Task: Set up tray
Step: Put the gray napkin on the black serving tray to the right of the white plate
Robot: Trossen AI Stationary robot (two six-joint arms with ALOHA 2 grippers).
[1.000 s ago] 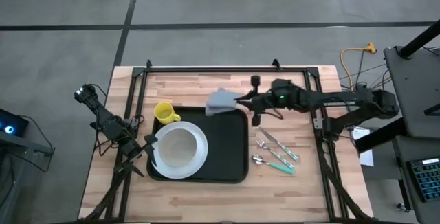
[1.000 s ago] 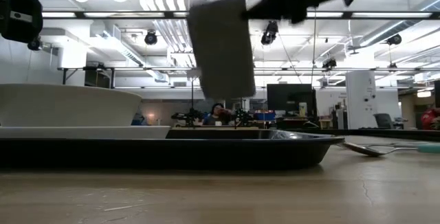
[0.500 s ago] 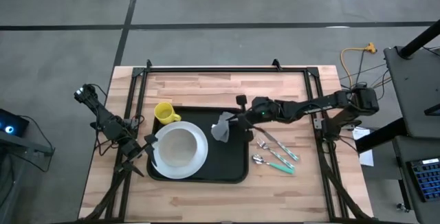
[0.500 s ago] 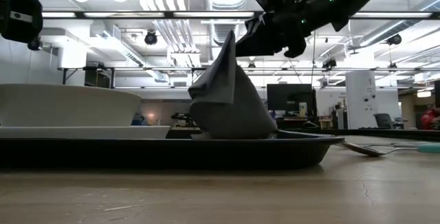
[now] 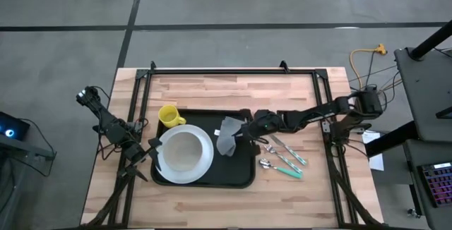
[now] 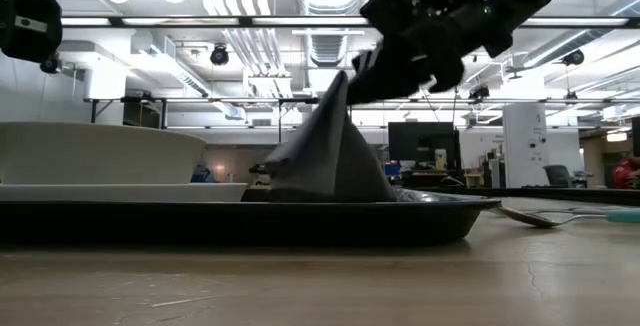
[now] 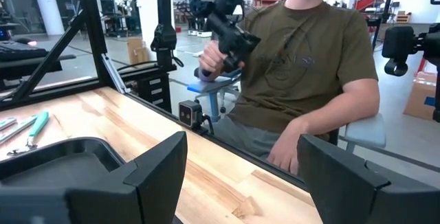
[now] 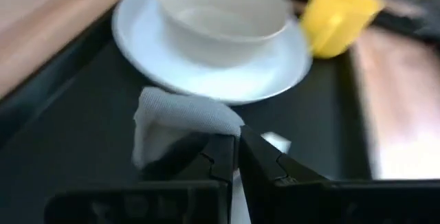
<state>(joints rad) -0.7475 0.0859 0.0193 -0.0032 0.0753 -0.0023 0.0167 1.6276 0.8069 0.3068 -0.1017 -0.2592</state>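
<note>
The tray [image 5: 244,159] is being carried by the counter [image 5: 212,89], with a plate [image 5: 201,161] lying on its left part. A grey napkin [image 5: 227,135] is being pinched by the right end effector [image 5: 245,129], clamped on it, its lower edge resting on the tray beside the plate. The left end effector [image 5: 152,152] is being held with fingers apart at the tray's left edge.

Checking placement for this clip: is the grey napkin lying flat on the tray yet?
No. The napkin stands peaked, bottom on the tray, top pinched in the shut right gripper.

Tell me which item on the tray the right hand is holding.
The grey napkin, pinched by the right hand beside the white plate; nothing grips the plate or bowl.
</note>
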